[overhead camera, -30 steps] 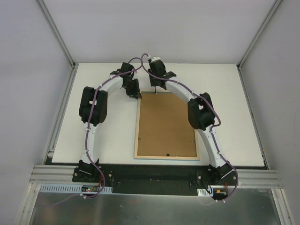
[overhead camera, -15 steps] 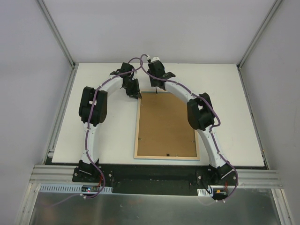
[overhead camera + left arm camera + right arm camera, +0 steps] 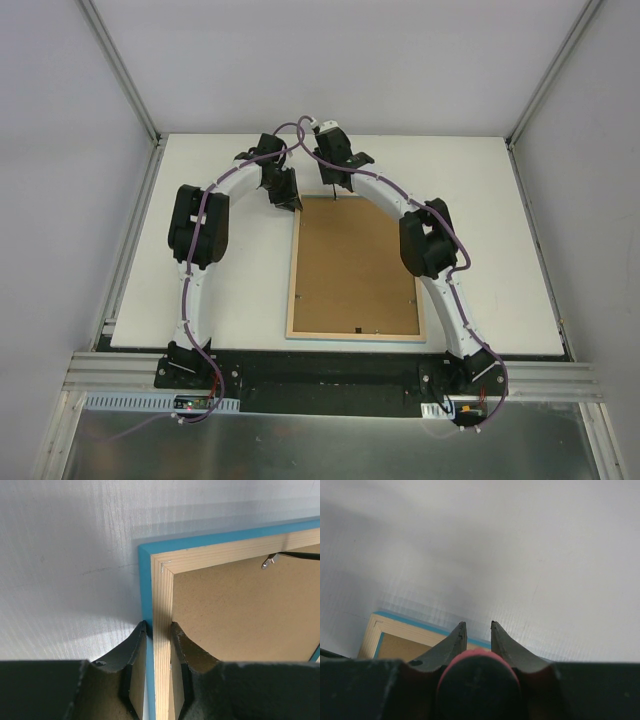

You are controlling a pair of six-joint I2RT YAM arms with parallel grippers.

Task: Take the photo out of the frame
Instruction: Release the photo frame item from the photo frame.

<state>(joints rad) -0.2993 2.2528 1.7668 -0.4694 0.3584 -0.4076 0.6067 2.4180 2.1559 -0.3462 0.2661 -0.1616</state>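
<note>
Top external view: the white desk [image 3: 220, 290] carries the frame [image 3: 355, 335], which lies face down at its centre, long side running away from the arm bases. The brown fibreboard back panel [image 3: 355, 265] faces up inside a pale wood rim with a turquoise outer edge. The photo is not visible in any view. It is judged to sit beneath the back panel, picture side down.

The left arm [image 3: 200, 225] reaches to the frame's far left corner. In the left wrist view its jaws straddle the left side rail, one outside against the turquoise edge and one inside on the back panel, closed narrow on the rail. The right arm [image 3: 430, 245] reaches to the far edge of the frame. Its jaws stand a little apart, clamped on the red-rimmed handle of a screwdriver [image 3: 477, 680].

A small metal retaining tab [image 3: 270, 560] lies on the back panel near the far rail. A staple [image 3: 165, 566] bridges the corner joint.

Handling, as a judgement:
- The frame is stiff and likely to slide on the smooth desk, so pinning it by a rail is sound.
- The back panel is rigid. It should lift at one edge once its tabs are turned aside.
- The photo is thin, light and easily creased. Take hold at its border or one edge, not on the printed face.
</note>
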